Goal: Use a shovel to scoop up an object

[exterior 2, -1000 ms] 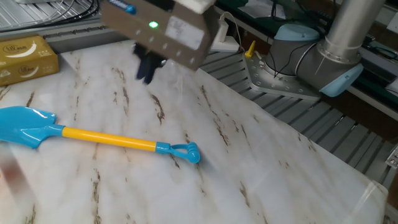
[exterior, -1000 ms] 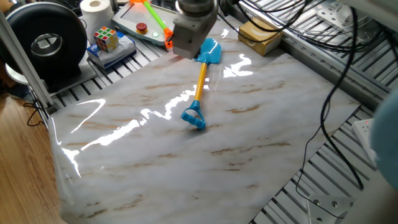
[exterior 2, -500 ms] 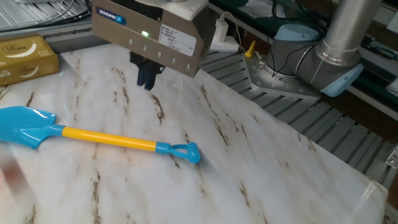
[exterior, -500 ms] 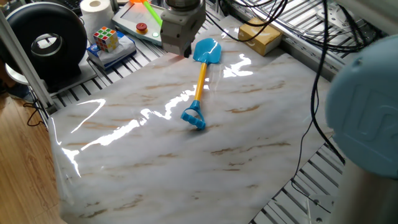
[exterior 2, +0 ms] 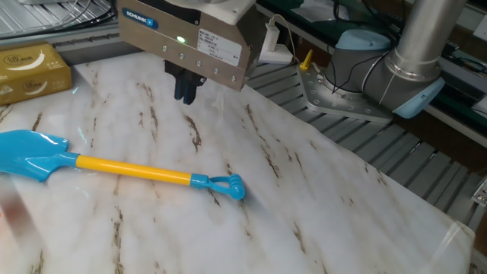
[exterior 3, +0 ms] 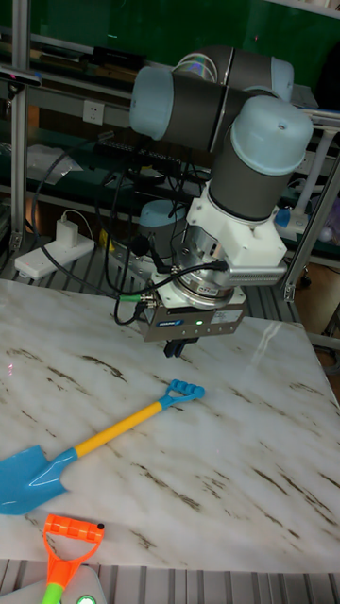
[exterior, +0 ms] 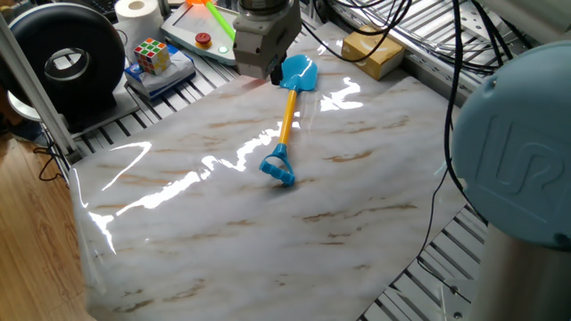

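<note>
The gripper (exterior 2: 186, 94) hangs above the marble-patterned table (exterior 2: 319, 198) with its dark fingers (exterior 2: 183, 85) pressed together, empty, and clear of the surface. The shovel (exterior 2: 114, 164) lies flat on the table, light-blue blade at 9 o'clock and blue loop end at 3 o'clock in the other fixed view, at roughly 7 o'clock from the gripper and well apart from it. The tan-yellow block (exterior 2: 30, 70) rests at the table edge, at about 12 o'clock from the blade.
</note>
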Controlling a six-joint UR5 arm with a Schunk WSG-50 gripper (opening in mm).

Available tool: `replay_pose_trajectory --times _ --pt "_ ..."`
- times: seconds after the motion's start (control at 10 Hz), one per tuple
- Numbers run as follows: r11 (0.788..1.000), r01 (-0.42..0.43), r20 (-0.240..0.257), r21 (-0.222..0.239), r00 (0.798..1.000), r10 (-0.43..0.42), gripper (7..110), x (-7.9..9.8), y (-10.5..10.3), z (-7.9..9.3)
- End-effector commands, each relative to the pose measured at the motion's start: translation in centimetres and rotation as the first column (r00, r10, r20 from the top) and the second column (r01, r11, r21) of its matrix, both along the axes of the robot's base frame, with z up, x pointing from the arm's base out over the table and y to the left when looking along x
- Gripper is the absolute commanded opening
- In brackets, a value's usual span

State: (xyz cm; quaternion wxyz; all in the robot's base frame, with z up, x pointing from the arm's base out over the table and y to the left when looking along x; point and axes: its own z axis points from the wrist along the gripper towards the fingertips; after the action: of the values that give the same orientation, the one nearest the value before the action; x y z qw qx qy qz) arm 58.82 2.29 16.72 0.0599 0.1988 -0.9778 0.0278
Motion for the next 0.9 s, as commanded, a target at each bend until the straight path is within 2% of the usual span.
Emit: replay_pose_trajectory --times 0.0,0.2,0.4,0.5,0.7,0.8 --pt "0.998 0.003 0.035 0.068 0.999 -0.006 7 0.9 1.6 0.0" --pt "0.996 0.085 -0.023 0.028 0.996 -0.084 7 -0.6 0.9 0.1" --pt "0.993 0.111 -0.081 0.031 0.991 -0.108 7 -2.1 1.2 0.4" --pt "0.992 0.126 -0.105 0.003 0.987 -0.125 7 -2.7 0.7 0.5" --pt "0.991 0.114 -0.135 -0.07 0.983 -0.123 7 -3.7 -1.0 0.9" --pt "0.993 0.083 -0.141 -0.084 0.985 -0.095 7 -3.7 -1.5 1.0"
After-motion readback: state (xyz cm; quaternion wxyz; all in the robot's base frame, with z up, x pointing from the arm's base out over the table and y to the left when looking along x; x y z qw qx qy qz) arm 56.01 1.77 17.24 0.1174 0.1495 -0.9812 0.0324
